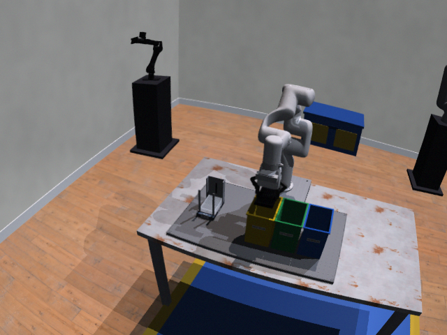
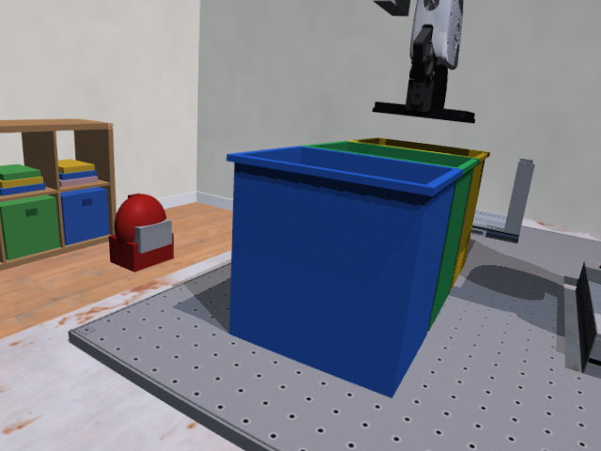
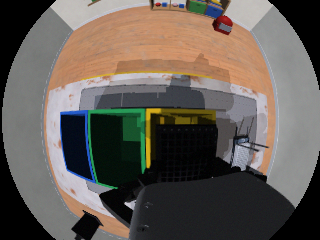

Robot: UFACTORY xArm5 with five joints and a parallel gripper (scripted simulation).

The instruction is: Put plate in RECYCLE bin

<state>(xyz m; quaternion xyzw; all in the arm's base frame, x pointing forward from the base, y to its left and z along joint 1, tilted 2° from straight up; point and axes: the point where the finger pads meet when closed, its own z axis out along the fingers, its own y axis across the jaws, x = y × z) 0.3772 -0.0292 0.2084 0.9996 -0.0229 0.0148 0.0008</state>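
Observation:
My gripper is shut on a black 96-well plate. It holds the plate flat, a little above the open top of the yellow bin. The yellow bin stands upright at the left end of a row with the green bin and the blue bin. Rack K1 stands to the left on the grey base board, with a light plate low in it.
The white arm's base stands just behind the bins. The three bins touch side by side. A grey block sits at the right edge in the exterior view. The table edge lies in front of the board.

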